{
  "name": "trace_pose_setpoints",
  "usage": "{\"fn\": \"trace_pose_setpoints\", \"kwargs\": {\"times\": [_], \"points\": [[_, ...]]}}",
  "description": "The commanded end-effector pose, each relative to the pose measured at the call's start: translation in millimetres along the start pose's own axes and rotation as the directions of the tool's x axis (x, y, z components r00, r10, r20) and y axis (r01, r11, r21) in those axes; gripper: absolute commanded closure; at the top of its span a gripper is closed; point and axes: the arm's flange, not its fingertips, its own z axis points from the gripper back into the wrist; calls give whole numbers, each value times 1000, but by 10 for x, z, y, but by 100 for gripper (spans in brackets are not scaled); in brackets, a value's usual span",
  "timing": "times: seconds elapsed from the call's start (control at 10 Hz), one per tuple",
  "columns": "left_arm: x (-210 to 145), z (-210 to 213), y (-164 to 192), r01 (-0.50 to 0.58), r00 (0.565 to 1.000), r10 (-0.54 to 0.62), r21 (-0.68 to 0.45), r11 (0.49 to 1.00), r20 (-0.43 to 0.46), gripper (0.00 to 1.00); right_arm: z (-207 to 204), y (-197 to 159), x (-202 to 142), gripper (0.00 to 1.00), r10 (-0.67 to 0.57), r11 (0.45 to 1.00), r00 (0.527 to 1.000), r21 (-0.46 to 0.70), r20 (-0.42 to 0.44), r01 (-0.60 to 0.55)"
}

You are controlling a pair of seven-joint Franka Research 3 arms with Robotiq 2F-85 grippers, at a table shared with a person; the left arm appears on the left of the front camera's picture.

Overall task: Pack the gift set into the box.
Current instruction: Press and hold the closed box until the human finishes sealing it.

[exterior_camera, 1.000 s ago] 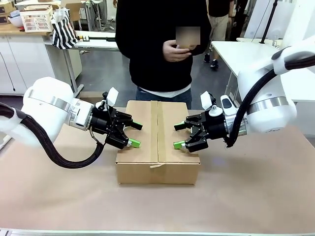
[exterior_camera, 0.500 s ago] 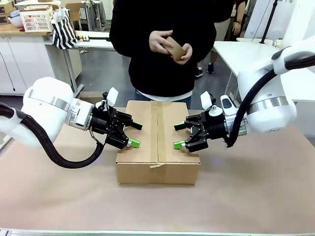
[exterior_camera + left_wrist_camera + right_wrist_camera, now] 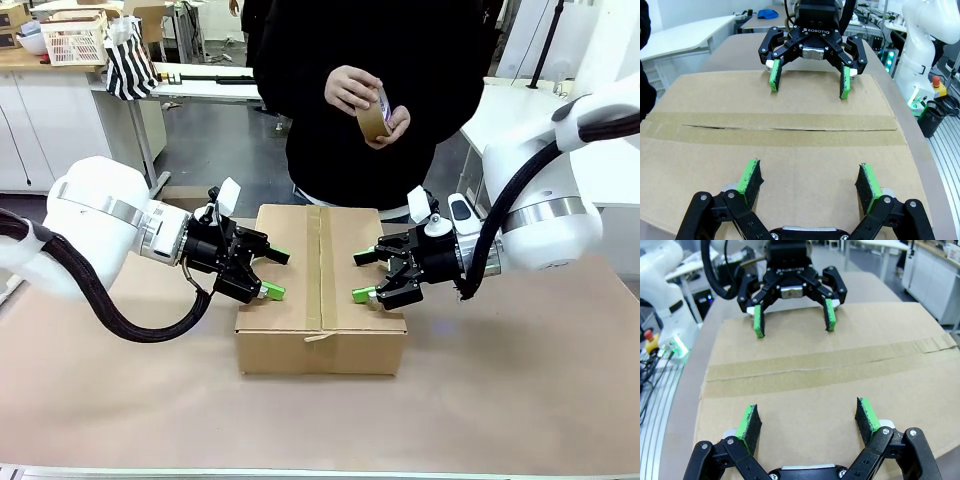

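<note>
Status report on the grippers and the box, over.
Left gripper and right gripper open, empty, over closed box. Gift set not visible. Person holds tape roll.

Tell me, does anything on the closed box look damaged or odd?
Only a small thing: the tape strip along the box seam shows a thin dark slit toward one end, and a loose tape tail hangs at the front edge.

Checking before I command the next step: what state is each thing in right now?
Brown corrugated cardboard box: flaps closed, tape strip along the centre seam.
Left gripper: open, over the box's left flap.
Right gripper: open, over the right flap.
Brown tape roll: held in the person's hands.
</note>
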Motion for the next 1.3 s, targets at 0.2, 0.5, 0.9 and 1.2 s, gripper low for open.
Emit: {"fn": "trace_pose_setpoints", "kwargs": {"times": [0.2,0.5,0.9,1.2], "points": [[-13,2,-4,-16,1000,16,-2,1000,7,0,-10,10,-6,0,25,1000,1000,-4,-8,-25],[-13,2,-4,-16,1000,16,-2,1000,7,0,-10,10,-6,0,25,1000,1000,-4,-8,-25],[-13,2,-4,-16,1000,16,-2,1000,7,0,-10,10,-6,0,25,1000,1000,-4,-8,-25],[-13,2,-4,-16,1000,16,-2,1000,7,0,-10,10,-6,0,25,1000,1000,-4,-8,-25]]}}
